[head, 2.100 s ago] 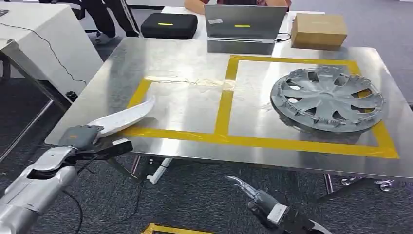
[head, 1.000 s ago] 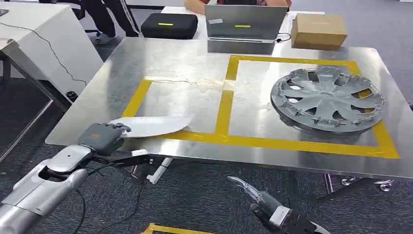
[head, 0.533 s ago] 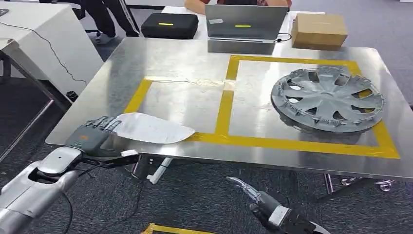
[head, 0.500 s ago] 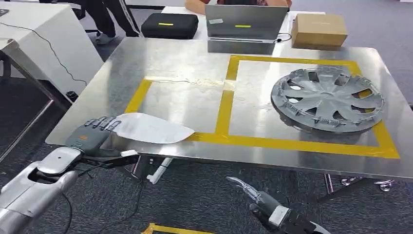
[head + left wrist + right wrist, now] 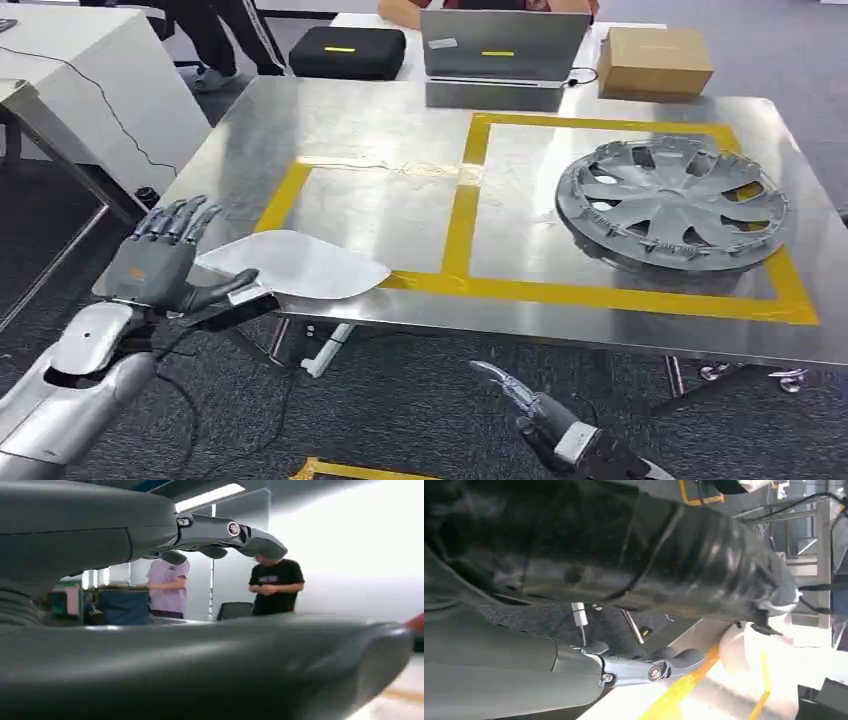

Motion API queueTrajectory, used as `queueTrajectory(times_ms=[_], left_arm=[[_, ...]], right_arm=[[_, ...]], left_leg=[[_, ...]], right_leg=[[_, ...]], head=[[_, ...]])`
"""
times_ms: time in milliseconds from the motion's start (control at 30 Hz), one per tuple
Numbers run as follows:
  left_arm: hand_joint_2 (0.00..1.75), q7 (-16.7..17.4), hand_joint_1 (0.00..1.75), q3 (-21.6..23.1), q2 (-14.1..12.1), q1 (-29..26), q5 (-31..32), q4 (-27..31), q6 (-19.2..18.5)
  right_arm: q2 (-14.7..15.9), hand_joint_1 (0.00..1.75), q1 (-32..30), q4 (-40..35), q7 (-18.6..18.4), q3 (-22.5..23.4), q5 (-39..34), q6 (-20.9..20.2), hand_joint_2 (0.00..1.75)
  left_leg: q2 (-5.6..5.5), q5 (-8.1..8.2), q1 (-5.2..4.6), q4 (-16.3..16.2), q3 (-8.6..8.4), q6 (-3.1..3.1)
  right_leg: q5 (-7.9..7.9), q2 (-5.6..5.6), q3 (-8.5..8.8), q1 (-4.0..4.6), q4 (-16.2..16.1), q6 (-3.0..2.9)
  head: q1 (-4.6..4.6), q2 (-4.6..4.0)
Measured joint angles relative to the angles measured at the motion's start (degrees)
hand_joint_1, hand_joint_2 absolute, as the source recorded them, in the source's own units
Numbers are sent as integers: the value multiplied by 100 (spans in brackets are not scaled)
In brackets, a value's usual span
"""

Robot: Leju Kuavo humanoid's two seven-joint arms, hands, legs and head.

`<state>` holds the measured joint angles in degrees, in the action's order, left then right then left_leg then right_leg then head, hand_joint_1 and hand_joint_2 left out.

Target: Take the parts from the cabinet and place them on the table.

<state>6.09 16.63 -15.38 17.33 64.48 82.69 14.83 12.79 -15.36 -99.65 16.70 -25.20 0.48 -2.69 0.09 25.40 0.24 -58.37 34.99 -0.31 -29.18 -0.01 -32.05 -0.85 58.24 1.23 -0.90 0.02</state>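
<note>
Head view high, facing down over table (image 5: 620, 310); wrist views close, low beside its edge

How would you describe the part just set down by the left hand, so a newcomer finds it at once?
On the steel table, look at the near left corner of the yellow tape outline. The flat white part lies there, across the tape, beside the open left hand. Unlike the round grey wheel cover, it is pale, thin and leaf-shaped.

Count on the counter (image 5: 330, 130): one flat white panel (image 5: 295, 265), one grey wheel cover (image 5: 672, 203), one laptop (image 5: 503, 50), one black case (image 5: 347, 52), one cardboard box (image 5: 654, 62); two people (image 5: 168, 582) (image 5: 276, 583) in left wrist view.
</note>
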Motion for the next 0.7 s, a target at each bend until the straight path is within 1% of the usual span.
queueTrajectory(times_ms=[33,167,300,500,700], left_arm=[[0,-102,0,-87,68,-20,-299,155,94],[0,-342,0,-306,249,-70,-826,568,323],[0,-399,0,-406,356,-115,-919,793,373],[0,-463,0,-489,432,-143,-930,913,421],[0,-1007,0,-491,535,-168,-1074,1075,964]], right_arm=[[2,0,3,0,4,-9,-15,11,0],[2,0,11,15,13,-48,-50,65,0],[13,0,19,24,13,-90,-65,70,0],[15,0,27,48,17,-114,-72,70,0],[46,0,132,118,74,-210,-142,61,0]], left_leg=[[0,0,0,0,0,0],[0,0,0,0,0,1],[0,0,0,0,0,1],[0,1,0,0,0,1],[0,2,-1,0,1,3]], right_leg=[[0,-2,1,0,0,0],[0,-3,3,0,0,0],[0,-3,2,0,0,0],[-1,-4,2,0,0,1],[-1,-3,2,-1,0,2]], head=[[-2,-2],[0,-2],[2,-2],[0,-2],[0,0]])
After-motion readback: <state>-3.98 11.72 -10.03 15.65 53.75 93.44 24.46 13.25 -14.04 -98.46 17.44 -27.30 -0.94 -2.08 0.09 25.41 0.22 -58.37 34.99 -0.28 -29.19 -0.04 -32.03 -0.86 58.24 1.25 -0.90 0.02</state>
